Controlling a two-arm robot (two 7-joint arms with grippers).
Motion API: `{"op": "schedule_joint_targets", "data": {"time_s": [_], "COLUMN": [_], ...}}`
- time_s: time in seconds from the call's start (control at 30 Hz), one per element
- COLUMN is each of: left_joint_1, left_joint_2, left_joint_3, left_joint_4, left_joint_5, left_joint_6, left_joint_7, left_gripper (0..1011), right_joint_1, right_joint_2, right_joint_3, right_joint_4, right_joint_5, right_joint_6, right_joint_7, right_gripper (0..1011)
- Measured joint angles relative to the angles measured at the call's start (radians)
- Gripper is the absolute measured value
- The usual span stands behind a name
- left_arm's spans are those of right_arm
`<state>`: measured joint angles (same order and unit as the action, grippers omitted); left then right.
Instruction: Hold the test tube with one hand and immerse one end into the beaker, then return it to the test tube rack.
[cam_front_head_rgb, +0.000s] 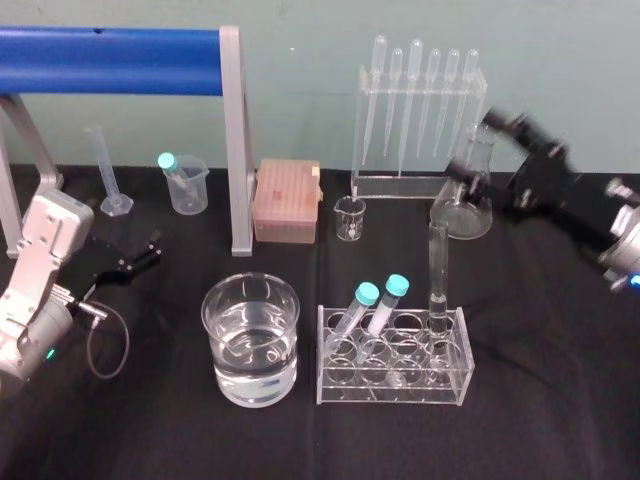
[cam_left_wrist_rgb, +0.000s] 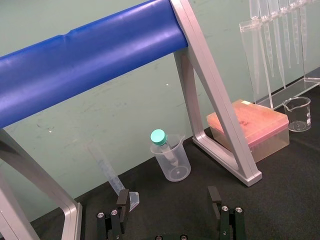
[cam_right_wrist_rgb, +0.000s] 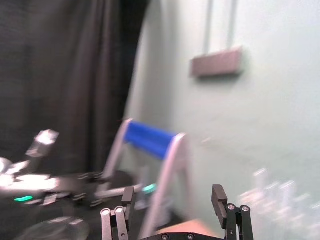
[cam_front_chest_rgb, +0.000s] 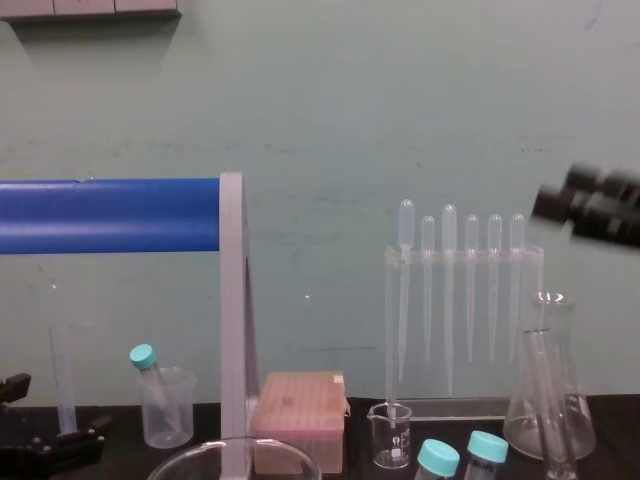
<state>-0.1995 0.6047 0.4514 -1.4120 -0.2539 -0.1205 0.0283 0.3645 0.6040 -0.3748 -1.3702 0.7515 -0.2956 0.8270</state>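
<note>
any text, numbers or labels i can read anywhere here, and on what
No text can be read in any view.
graduated cylinder: faint blue scale marks, too small to read.
small spouted beaker: any print is too small to tell.
pink tip box, beaker, test tube: no lettering visible.

On the desk I count one uncapped test tube and three teal-capped tubes: two in the single near rack, one far left in the one plastic beaker. Six pipettes hang in one stand at the far side. I also make out one wide beaker, one tiny glass beaker, one conical flask, one graduated cylinder and one pink tip box
</note>
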Motion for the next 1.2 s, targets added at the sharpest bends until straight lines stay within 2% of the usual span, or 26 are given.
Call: {"op": "schedule_joint_targets", "data": {"time_s": [0.03,0.07,0.1,0.13,0.2,0.23,0.33,0.43,0.47,0.53,0.63,0.67,0.77,0.93,1.2], "left_joint_1": [0.000,0.000,0.000,0.000,0.000,0.000,0.000,0.000,0.000,0.000,0.000,0.000,0.000,0.000,0.000], "left_joint_2": [0.000,0.000,0.000,0.000,0.000,0.000,0.000,0.000,0.000,0.000,0.000,0.000,0.000,0.000,0.000], "left_joint_3": [0.000,0.000,0.000,0.000,0.000,0.000,0.000,0.000,0.000,0.000,0.000,0.000,0.000,0.000,0.000], "left_joint_4": [0.000,0.000,0.000,0.000,0.000,0.000,0.000,0.000,0.000,0.000,0.000,0.000,0.000,0.000,0.000], "left_joint_5": [0.000,0.000,0.000,0.000,0.000,0.000,0.000,0.000,0.000,0.000,0.000,0.000,0.000,0.000,0.000], "left_joint_6": [0.000,0.000,0.000,0.000,0.000,0.000,0.000,0.000,0.000,0.000,0.000,0.000,0.000,0.000,0.000], "left_joint_7": [0.000,0.000,0.000,0.000,0.000,0.000,0.000,0.000,0.000,0.000,0.000,0.000,0.000,0.000,0.000], "left_gripper": [1000,1000,1000,1000,1000,1000,1000,1000,1000,1000,1000,1000,1000,1000,1000], "right_joint_1": [-0.019,-0.029,-0.039,-0.059,-0.081,-0.097,-0.120,-0.122,-0.120,-0.115,-0.103,-0.103,-0.097,-0.096,-0.096], "right_joint_2": [0.011,0.016,0.024,0.037,0.048,0.052,0.042,0.024,0.010,-0.006,-0.044,-0.044,-0.071,-0.091,-0.090], "right_joint_3": [0.028,0.039,0.051,0.069,0.086,0.095,0.105,0.102,0.096,0.089,0.072,0.072,0.068,0.076,0.075], "right_joint_4": [-0.040,-0.060,-0.079,-0.113,-0.142,-0.156,-0.147,-0.112,-0.082,-0.049,0.035,0.035,0.089,0.117,0.116], "right_joint_5": [-0.039,-0.063,-0.089,-0.139,-0.182,-0.208,-0.216,-0.209,-0.201,-0.192,-0.179,-0.179,-0.169,-0.164,-0.164], "right_joint_6": [-0.029,-0.035,-0.036,-0.024,0.013,0.053,0.125,0.155,0.169,0.179,0.196,0.196,0.203,0.194,0.194], "right_joint_7": [-0.066,-0.103,-0.144,-0.227,-0.310,-0.370,-0.431,-0.436,-0.431,-0.418,-0.387,-0.387,-0.364,-0.339,-0.340], "right_gripper": [1000,1000,1000,1000,1000,1000,1000,1000,1000,1000,1000,1000,1000,1000,1000]}}
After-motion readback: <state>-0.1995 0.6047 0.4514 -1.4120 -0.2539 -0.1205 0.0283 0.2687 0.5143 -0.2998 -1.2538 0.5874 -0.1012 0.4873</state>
